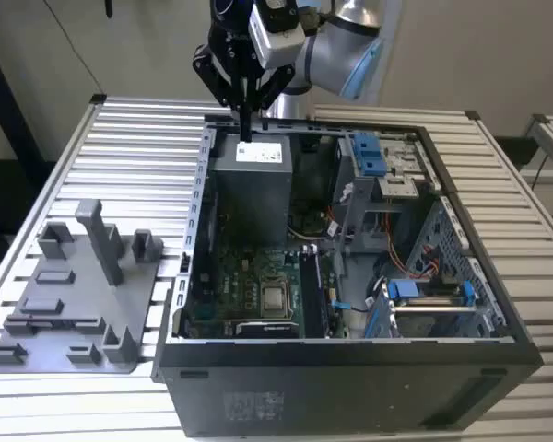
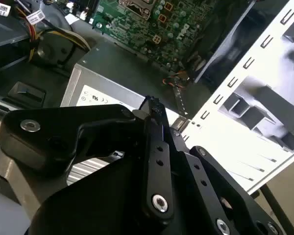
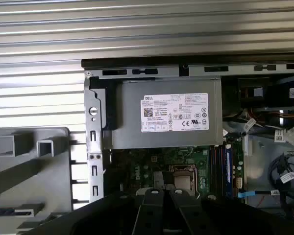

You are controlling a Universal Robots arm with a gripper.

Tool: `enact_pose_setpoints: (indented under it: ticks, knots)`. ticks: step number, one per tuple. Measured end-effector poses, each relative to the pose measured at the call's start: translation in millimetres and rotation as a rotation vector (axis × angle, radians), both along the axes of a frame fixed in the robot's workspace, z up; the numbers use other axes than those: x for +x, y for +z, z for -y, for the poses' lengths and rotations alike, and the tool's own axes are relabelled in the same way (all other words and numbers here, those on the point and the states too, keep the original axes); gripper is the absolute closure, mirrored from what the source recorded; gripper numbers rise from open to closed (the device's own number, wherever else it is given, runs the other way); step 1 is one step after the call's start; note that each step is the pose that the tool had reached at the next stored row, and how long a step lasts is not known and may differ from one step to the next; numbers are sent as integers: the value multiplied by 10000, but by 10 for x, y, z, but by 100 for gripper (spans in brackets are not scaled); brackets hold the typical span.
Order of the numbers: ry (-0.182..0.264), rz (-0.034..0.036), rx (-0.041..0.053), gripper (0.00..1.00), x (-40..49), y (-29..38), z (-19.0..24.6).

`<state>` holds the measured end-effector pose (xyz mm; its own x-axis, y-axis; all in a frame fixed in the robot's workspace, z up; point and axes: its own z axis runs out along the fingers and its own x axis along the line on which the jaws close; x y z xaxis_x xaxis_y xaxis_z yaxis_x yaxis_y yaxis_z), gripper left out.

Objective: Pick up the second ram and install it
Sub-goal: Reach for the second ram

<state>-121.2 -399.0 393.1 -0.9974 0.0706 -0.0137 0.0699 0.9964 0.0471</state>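
Claw (image 1: 246,124) clenched, nothing visible between its tips, hovers over the power supply (image 1: 258,175) inside the open case (image 1: 350,387). The second ram (image 3: 7,211), judged to be the dark-blue strip, stands on its long edge in the grey tray (image 1: 46,357) beside the case toward the exterior view's left, long axis pointing at the case wall.

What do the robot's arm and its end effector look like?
The arm is silver-grey with rounded joints and a light-blue cap. The end effector is black, made of jointed links with silver screws. A white box is mounted beside it.
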Motion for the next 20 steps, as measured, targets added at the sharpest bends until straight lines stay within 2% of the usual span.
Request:
enact_pose_setpoints:
  ticks: [13,20]
  knots:
    - [-2,1,-4,89,-10,0,-1]
    - [-1,0,-3,89,-123,0,-1]
